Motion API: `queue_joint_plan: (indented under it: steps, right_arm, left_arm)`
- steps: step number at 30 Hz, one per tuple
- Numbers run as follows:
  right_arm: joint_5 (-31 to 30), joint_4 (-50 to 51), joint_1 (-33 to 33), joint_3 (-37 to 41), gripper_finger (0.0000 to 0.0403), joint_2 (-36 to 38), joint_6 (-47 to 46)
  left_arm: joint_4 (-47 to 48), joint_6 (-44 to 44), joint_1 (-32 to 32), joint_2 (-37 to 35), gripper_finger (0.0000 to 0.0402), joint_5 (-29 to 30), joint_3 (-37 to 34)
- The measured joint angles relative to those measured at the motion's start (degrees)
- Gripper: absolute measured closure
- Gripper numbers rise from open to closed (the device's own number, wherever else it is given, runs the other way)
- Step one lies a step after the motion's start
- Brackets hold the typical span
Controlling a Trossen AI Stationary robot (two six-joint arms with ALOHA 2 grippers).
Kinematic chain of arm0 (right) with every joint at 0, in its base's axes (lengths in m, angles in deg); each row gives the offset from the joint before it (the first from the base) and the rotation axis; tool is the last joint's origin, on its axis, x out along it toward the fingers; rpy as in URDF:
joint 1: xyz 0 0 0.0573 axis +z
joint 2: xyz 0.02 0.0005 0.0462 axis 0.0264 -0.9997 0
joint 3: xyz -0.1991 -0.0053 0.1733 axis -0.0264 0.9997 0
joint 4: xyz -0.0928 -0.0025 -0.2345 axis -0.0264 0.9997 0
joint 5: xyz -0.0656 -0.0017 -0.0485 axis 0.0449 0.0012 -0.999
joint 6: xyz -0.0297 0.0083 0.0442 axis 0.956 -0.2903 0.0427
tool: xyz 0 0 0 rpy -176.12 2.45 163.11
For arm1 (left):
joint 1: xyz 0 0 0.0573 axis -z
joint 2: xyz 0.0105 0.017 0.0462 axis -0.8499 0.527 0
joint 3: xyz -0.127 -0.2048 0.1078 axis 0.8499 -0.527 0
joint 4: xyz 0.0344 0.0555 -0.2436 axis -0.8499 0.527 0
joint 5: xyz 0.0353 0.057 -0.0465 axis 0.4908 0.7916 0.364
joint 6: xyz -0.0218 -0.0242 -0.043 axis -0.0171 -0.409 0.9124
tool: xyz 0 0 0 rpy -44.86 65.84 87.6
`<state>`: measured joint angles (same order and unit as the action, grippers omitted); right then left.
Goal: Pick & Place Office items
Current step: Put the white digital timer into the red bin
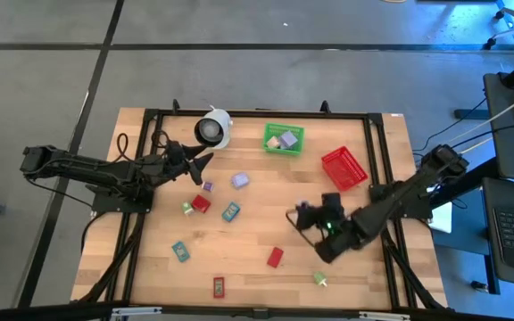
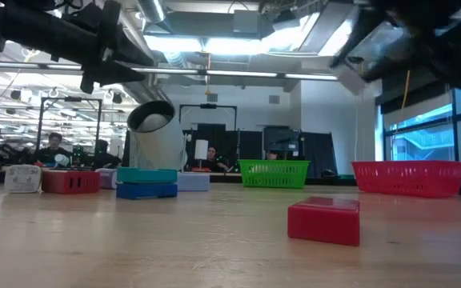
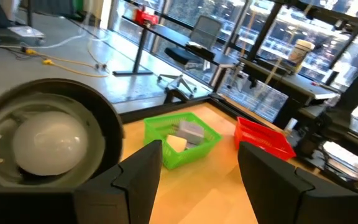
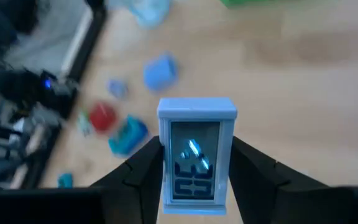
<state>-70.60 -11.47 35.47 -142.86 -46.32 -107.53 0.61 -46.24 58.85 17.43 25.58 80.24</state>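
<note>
My right gripper [image 1: 300, 217] hovers above the table's right middle, shut on a pale blue packet with a dark window [image 4: 196, 155]. Other office items lie loose on the wood: a lavender block [image 1: 240, 181], a red block [image 1: 201, 203], a teal packet [image 1: 230, 212], a second red block [image 1: 275, 258] and a small green piece [image 1: 320, 279]. At the left, my left gripper [image 1: 202, 163] stands open beside the white lamp head; nothing lies between its fingers [image 3: 142, 177]. My right gripper pinches the pale blue packet by its two long sides [image 4: 166, 171] between its two fingers, at the end nearer the wrist. The fingers come slanting down from the table's right side and lie along the packet. The packet is lifted clear of the table, its far end past the fingertips.
A green mesh basket [image 1: 284, 138] with a few pieces inside stands at the far middle, and a red mesh basket [image 1: 344, 168] to its right. A teal packet [image 1: 180, 251] and a red packet [image 1: 218, 287] lie near the front edge. A dark frame borders the tabletop.
</note>
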Motion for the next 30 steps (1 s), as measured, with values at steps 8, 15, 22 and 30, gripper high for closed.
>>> queue_joint_plan:
  steps: [8,15,22,30]
  right_arm:
    - [0.13,-8.26,-8.13,-0.09,0.0248,6.22,23.89]
    - [3.57,-15.32,-15.67,-0.11,0.0248,10.65,45.61]
    - [8.49,-15.71,-23.22,-0.13,0.0247,14.34,57.02]
    - [14.47,-14.64,-31.79,-0.15,0.0247,14.97,63.06]
  left_arm:
    - [0.00,0.00,0.00,-0.01,0.0194,-2.54,0.00]
    - [0.00,-0.02,0.00,-0.02,0.0194,1.52,0.00]
    - [0.00,-0.02,0.00,-0.02,0.0194,6.45,0.00]
    - [-0.02,-0.05,0.00,0.00,0.0194,13.30,0.00]
